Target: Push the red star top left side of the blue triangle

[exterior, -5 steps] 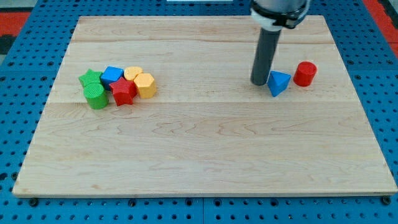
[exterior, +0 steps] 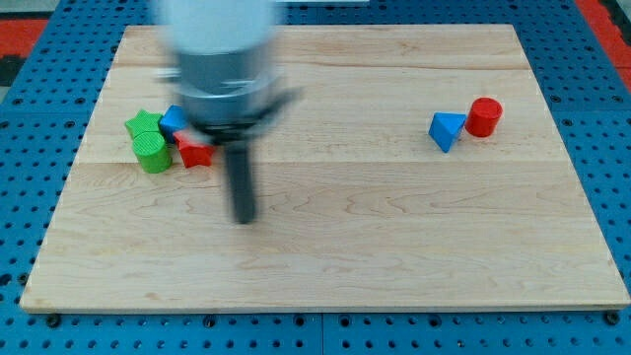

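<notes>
Rod upright, blurred; my tip just below-right of red star.

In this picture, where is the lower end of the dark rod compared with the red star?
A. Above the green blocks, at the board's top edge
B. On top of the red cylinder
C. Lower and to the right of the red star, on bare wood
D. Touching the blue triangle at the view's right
C: my tip rests on bare wood below and to the view's right of the red star, far from the blue triangle.
</notes>
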Robot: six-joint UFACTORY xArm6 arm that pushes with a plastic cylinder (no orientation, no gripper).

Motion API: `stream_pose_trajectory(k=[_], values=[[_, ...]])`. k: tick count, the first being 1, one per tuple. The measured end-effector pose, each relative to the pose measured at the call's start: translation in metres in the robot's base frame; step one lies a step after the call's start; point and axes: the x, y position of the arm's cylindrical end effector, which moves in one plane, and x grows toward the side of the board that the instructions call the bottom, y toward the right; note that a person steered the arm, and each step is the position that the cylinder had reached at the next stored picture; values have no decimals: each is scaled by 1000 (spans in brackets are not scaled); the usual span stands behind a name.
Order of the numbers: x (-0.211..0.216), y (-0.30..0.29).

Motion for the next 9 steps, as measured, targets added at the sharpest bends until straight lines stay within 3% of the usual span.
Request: stream_pose_trajectory(k=[2, 4, 6, 8, 9], values=[[-57, -49], [-96, -7], [-78, 18], [-108, -41], [-110, -4]])
